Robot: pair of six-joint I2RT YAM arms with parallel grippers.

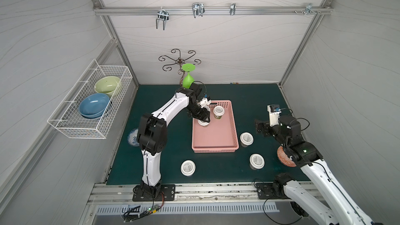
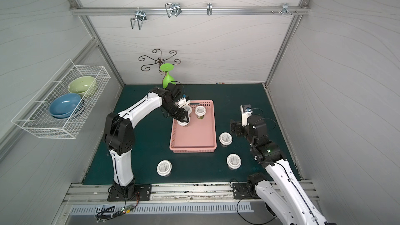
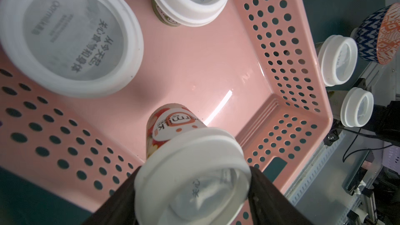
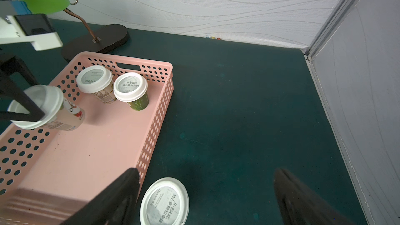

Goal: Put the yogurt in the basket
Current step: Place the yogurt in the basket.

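Yogurts [image 1: 218, 111] counted: three in basket [image 1: 214, 139] (one yogurt [image 3: 190, 176] clamped by left end effector [image 1: 205, 120]), three on bench [image 1: 249, 100]; right end effector [image 1: 259, 127] apart.

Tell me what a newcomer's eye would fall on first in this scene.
The pink basket in the middle of the dark green mat draws the eye, with the left claw holding a tilted yogurt cup inside it near two upright cups. Next come three white-lidded cups on the mat, and the white wire basket on the side wall holding a green bowl and a blue bowl.
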